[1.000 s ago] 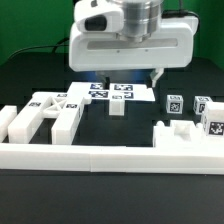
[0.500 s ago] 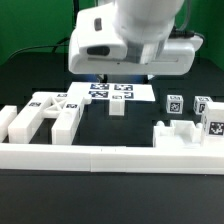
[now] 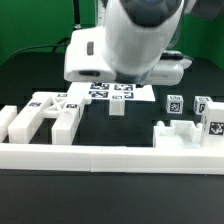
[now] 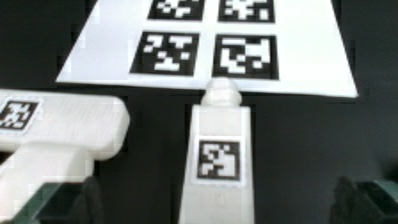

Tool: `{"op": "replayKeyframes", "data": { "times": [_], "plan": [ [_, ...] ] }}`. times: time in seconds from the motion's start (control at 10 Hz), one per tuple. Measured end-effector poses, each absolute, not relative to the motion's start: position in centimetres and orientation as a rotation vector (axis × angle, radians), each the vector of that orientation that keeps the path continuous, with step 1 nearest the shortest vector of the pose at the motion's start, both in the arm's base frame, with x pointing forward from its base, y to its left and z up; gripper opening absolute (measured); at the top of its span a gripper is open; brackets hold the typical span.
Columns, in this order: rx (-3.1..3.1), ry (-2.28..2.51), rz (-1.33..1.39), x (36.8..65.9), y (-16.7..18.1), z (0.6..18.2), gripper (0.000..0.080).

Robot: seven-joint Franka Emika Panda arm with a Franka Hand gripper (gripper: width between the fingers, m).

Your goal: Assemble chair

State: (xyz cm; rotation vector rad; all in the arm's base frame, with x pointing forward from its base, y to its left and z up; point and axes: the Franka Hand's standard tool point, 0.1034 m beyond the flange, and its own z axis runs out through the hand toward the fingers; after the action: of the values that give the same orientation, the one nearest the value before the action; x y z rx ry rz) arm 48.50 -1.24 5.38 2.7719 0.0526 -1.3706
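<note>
Hand (image 4: pixel 214 203) is released, jaws wide apart, nothing in it. In the wrist view the fingertips (image 4: pixel 50 200) show as two dark tips, one on each side of a tagged white bar (image 4: pixel 217 150). There is a gap on both sides and no visible contact.

The bar lies flat on the black desk (image 4: pixel 151 130), directly under the hand and between the jaws. Its narrow end points at the marker board (image 4: pixel 205 45) and reaches the board's edge; can't tell if they touch.

A blocky part (image 4: pixel 63 125) with a tag lies just beside the bar, near one fingertip. That fingertip overlaps it in the picture; contact not readable.

In the exterior view the arm (image 3: pixel 125 45) hides the hand. The other chair pieces sit well apart from the hand:
- a cluster (image 3: pixel 45 112) at the exterior view's left
- tagged pieces (image 3: pixel 190 120) at the exterior view's right

The border rail (image 3: pixel 100 157) runs along the front.
</note>
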Motion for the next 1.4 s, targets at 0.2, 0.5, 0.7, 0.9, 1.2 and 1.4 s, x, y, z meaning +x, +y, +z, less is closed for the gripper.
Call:
{"op": "replayKeyframes", "data": {
  "times": [0.2,0.5,0.7,0.9,1.2,1.4],
  "plan": [
    [2.772,0.042,-1.381,48.2,-1.5,5.1,0.0649],
    [2.724,0.006,-1.443,46.3,-1.6,2.8,0.0649],
    [2.639,-0.102,-1.505,44.9,-1.5,1.2,0.0649],
    [2.646,-0.095,-1.492,45.2,-1.6,1.2,0.0518],
    [2.645,-0.097,-1.494,45.2,-1.7,1.1,0.0285],
    [2.645,-0.099,-1.494,45.2,-1.7,1.1,0.0285]
  ]
}}
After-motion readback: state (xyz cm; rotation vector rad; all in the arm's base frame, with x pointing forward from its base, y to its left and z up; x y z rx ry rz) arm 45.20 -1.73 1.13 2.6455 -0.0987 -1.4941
